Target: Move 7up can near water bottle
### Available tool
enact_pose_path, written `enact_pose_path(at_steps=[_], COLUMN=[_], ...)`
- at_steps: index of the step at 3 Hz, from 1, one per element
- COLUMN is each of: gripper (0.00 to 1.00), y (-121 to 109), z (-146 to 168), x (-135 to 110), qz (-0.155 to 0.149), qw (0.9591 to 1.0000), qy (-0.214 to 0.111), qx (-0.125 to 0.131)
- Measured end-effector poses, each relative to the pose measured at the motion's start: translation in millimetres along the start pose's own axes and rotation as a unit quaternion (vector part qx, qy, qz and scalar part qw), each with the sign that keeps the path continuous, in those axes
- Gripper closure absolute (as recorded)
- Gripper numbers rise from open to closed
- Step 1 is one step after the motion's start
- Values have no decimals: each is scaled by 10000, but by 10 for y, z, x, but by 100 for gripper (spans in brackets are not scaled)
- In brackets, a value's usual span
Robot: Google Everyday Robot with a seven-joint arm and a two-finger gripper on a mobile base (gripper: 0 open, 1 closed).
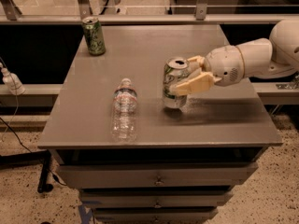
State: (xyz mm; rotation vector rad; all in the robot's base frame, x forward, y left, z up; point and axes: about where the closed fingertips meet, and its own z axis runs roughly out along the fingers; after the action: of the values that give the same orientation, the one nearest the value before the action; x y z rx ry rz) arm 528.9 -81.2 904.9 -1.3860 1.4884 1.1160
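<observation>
The robot's arm (254, 59) is cut off at the frame's edge. Its near finger (191, 84) crosses the face of the 7up can (173, 71), hiding part of the markings. Whether the can's base rests on the grey table (224, 120) or hangs just above it cannot be told. Open tabletop lies in front of the gripper (183, 76) toward the table's front edge, and behind it toward the back rail. On the side of the can away from the wrist, the water bottle (124, 110) lies on its side, near the can but apart from it. A darker green can (94, 35) stands well beyond, at the table's far corner. The gripper's fingers are clamped on the upright 7up can.
</observation>
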Motion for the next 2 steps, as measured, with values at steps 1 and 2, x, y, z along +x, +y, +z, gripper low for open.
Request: enact_pose_path(at_steps=[1, 2], gripper=[100, 100], y=[169, 276], z=[159, 304], x=[0, 25], qz=[-18, -54], qw=[9996, 9991], qy=[-68, -109], qx=[-255, -403])
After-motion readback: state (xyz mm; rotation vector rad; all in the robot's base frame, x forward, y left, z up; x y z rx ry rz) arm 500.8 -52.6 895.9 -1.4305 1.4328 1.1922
